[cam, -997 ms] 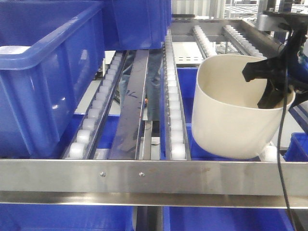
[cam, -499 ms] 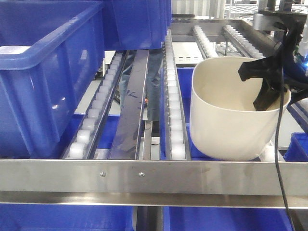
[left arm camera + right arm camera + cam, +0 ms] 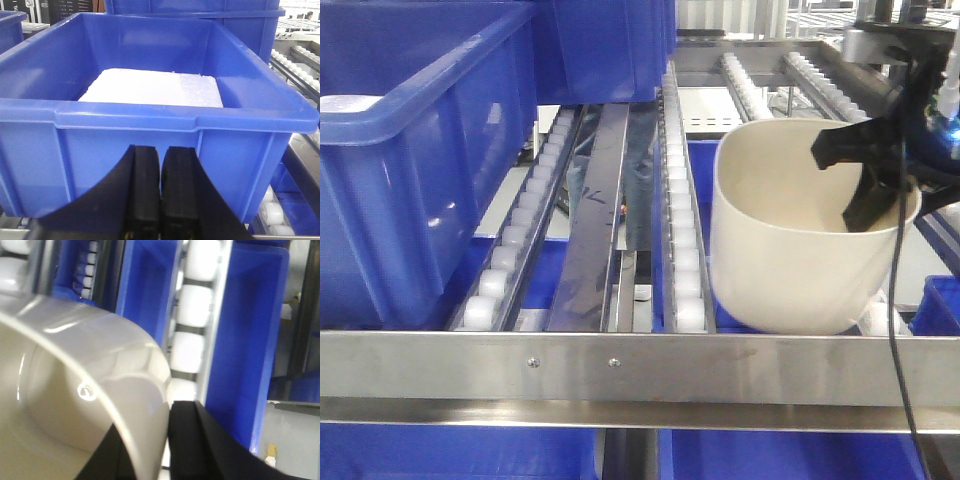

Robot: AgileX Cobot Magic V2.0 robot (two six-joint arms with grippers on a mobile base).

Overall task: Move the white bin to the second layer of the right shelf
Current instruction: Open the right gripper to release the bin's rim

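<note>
The white bin (image 3: pixel 790 260) sits tilted on the right side of the right shelf second layer, over its roller tracks (image 3: pixel 685 250) and just behind the steel front rail (image 3: pixel 640 365). I cannot tell whether its base rests on the rollers. My right gripper (image 3: pixel 880 195) is shut on the bin's right wall, one finger inside and one outside. In the right wrist view the bin's rim (image 3: pixel 75 390) runs between the black fingers (image 3: pixel 200 445) of that gripper (image 3: pixel 160 440). My left gripper (image 3: pixel 160 165) is shut on nothing, in front of a blue crate (image 3: pixel 150 125).
A large blue crate (image 3: pixel 410 170) fills the left of the roller level, with another behind it. The crate at my left wrist holds a white foam slab (image 3: pixel 155 90). More blue crates (image 3: pixel 245 340) stand below the rollers (image 3: pixel 192 305). A black cable (image 3: pixel 898 330) hangs at the right.
The white bin has shifted slightly left over the rollers, carried by my right gripper, which moved with it.
</note>
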